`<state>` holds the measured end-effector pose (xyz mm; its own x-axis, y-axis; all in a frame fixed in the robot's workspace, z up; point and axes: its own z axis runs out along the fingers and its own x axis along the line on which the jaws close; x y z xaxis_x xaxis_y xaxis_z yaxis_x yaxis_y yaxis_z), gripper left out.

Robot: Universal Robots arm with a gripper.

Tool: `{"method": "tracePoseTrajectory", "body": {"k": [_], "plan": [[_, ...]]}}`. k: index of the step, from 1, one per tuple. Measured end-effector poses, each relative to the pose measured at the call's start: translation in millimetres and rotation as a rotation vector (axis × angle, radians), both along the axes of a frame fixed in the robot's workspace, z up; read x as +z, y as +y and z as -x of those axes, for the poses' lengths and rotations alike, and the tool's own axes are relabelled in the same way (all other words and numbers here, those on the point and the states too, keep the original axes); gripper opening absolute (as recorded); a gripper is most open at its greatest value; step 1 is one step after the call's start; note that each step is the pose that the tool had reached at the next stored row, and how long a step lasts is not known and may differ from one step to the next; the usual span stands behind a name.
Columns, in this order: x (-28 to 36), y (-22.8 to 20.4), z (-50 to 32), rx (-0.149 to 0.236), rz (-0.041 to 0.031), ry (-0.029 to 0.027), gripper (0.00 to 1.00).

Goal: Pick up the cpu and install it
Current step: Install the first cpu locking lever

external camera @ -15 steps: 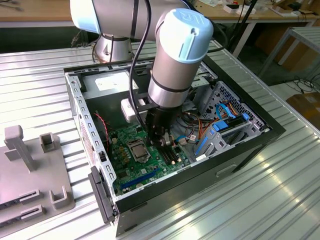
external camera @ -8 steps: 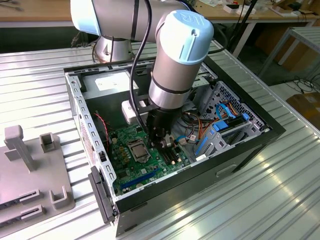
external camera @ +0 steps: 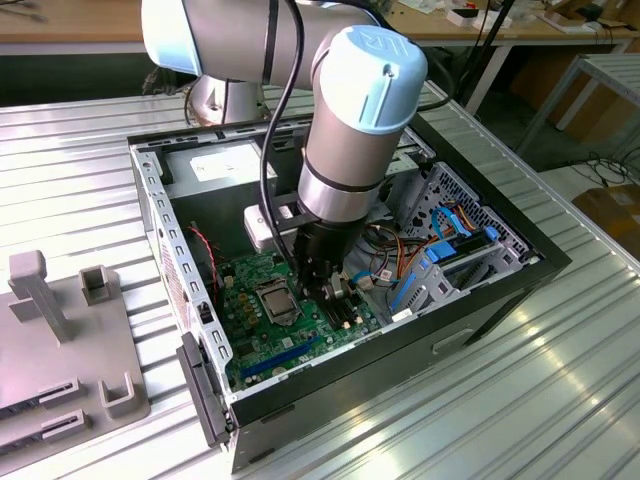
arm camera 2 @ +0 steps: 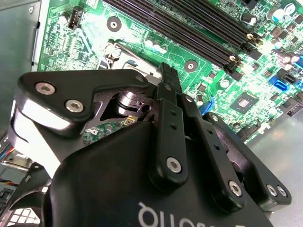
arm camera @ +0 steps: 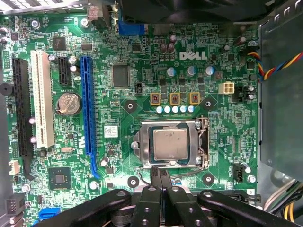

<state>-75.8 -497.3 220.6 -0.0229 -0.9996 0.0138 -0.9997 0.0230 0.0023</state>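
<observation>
The cpu [arm camera: 170, 144], a small silver-grey square, lies flat inside the metal socket frame [arm camera: 201, 142] on the green motherboard [arm camera: 142, 56]. In the exterior view the cpu [external camera: 277, 299] sits mid-board in the open computer case [external camera: 500, 290]. My gripper [arm camera: 161, 173] hovers just off the socket's edge, its two black fingers pressed together with nothing between them. In the second wrist view the gripper [arm camera 2: 169, 72] points down at the board and covers most of the socket. In the exterior view the gripper [external camera: 335, 292] hangs low in the case, to the exterior view's right of the cpu.
Long black memory slots [arm camera 2: 189, 28] run beside the socket. A blue slot [arm camera: 87, 113], a white slot [arm camera: 41, 99] and a coin battery [arm camera: 68, 102] sit across the board. Blue and orange cables [external camera: 440, 250] crowd the drive bay. A grey fixture [external camera: 60, 330] stands on the table.
</observation>
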Motion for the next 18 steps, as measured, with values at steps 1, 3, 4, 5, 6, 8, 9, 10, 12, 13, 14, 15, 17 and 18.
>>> {"method": "tracePoseTrajectory", "body": {"k": [1, 3, 4, 5, 6, 8, 9, 10, 12, 13, 14, 15, 17, 18], "plan": [[-0.7, -0.4, 0.0, 0.0, 0.0014, 0.0001, 0.11], [-2.3, -0.8, -0.1, 0.0, 0.0032, 0.0001, 0.11], [-2.5, -0.9, -0.1, 0.001, 0.0031, 0.0, 0.11], [-2.6, -0.9, -0.1, 0.001, 0.003, 0.0, 0.11], [-2.9, -1.1, -0.2, 0.003, 0.003, -0.0001, 0.11], [-3.0, -1.3, -0.2, 0.005, 0.0031, 0.0, 0.11], [-3.2, -1.4, -0.2, 0.007, 0.0031, 0.0, 0.11], [-3.4, -1.5, -0.2, 0.008, 0.0032, 0.0, 0.11], [-4.0, -1.7, -0.3, 0.01, 0.0032, 0.0, 0.11], [-4.7, -1.8, -0.5, 0.011, 0.0033, 0.0, 0.11], [-5.1, -1.9, -0.5, 0.012, 0.0031, 0.0, 0.11], [-5.4, -2.0, -0.6, 0.013, 0.0031, -0.0001, 0.11], [-5.9, -2.2, -0.9, 0.015, 0.0031, 0.0, 0.11], [-6.4, -2.3, -1.2, 0.016, 0.0032, 0.0, 0.11]]}}
